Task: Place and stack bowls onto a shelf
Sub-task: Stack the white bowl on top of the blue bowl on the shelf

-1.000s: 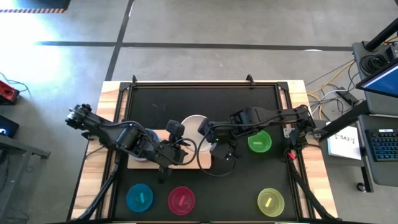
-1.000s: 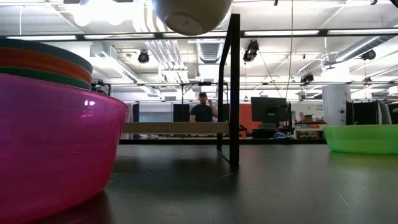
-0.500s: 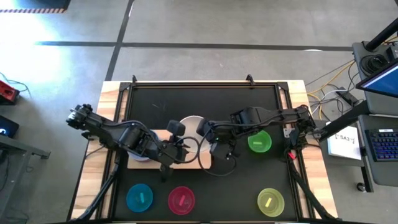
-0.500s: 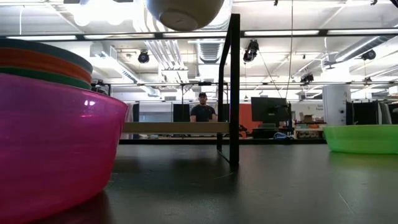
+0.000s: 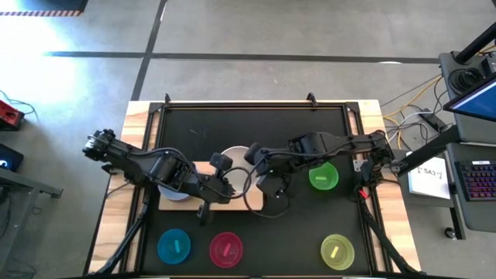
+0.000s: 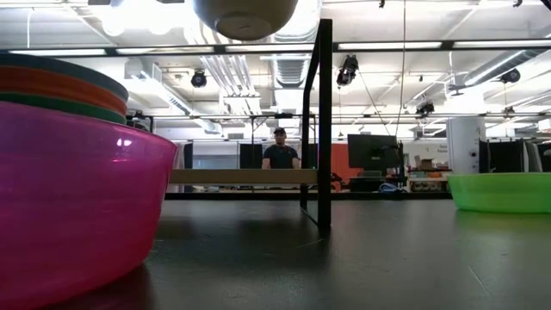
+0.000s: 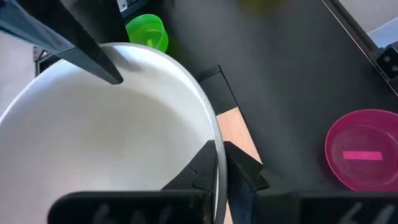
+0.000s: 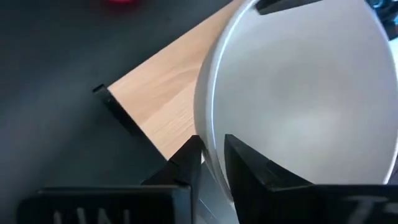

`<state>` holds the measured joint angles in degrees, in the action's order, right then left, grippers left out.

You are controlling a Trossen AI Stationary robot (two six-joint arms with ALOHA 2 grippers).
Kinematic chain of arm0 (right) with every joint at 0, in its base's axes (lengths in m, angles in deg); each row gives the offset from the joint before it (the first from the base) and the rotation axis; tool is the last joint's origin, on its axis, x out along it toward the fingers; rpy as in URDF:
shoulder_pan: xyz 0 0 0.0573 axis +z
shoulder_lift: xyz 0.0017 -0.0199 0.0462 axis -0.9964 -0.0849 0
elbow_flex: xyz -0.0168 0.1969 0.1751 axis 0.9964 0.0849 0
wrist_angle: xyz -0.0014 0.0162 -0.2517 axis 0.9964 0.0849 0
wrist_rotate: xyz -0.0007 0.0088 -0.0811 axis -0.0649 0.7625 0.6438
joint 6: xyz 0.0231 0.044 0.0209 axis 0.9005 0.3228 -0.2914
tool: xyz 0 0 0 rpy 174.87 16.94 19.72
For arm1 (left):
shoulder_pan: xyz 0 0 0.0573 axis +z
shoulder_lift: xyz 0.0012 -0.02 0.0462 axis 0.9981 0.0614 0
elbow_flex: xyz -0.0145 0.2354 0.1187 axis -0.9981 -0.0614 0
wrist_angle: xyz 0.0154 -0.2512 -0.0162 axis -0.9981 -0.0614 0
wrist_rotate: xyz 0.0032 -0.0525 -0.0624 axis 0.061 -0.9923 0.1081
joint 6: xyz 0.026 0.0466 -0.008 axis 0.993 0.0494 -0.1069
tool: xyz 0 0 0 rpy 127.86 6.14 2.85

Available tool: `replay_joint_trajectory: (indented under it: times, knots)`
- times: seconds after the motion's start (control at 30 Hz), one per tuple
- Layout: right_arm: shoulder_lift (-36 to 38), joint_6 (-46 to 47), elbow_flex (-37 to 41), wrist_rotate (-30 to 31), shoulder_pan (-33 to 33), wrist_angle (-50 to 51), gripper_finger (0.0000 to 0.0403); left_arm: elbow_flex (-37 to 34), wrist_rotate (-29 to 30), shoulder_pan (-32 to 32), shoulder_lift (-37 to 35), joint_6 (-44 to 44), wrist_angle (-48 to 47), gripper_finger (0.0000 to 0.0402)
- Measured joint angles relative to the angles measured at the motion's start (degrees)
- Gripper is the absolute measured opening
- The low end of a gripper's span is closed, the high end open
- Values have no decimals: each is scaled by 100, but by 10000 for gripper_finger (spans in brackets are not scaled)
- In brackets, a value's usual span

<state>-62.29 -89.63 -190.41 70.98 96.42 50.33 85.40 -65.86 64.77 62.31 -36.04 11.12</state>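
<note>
Both hands are meeting on the white bowl (image 5: 235, 160), held above the shelf (image 5: 249, 198). Left hand (image 7: 221, 163) is clenching the bowl's rim, one finger inside and one outside. Right hand (image 8: 208, 158) is straddling the opposite rim, its fingers looking slightly parted, so I judge its grip is loosening in a handover. Below, the light wooden shelf is standing raised above the black tabletop (image 5: 256, 128), with a stack of bowls (image 6: 60, 86) on its far-left part. Green bowl (image 5: 323, 177) is sitting just beside the right arm, while the cyan bowl (image 5: 173, 246), magenta bowl (image 5: 225, 249) and yellow-green bowl (image 5: 337, 252) are waiting along the near edge. Risk: a one-sided rim pinch may be letting the bowl tilt or slip once the right hand frees it, dropping it onto the shelf edge.
</note>
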Motion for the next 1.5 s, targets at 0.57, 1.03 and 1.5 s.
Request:
replay_joint_trajectory:
  times: [0.57,1.03,1.5]
  knots:
    - [361,1227,-7,858,10,-34,91,20,206,594,7,-192,0,0]
    - [667,2970,-2,2808,-4,631,91,22,187,974,-4,-1821,-1317,0]
    - [971,5406,133,2866,-7,1700,91,17,404,-87,-405,-5759,-3448,0]
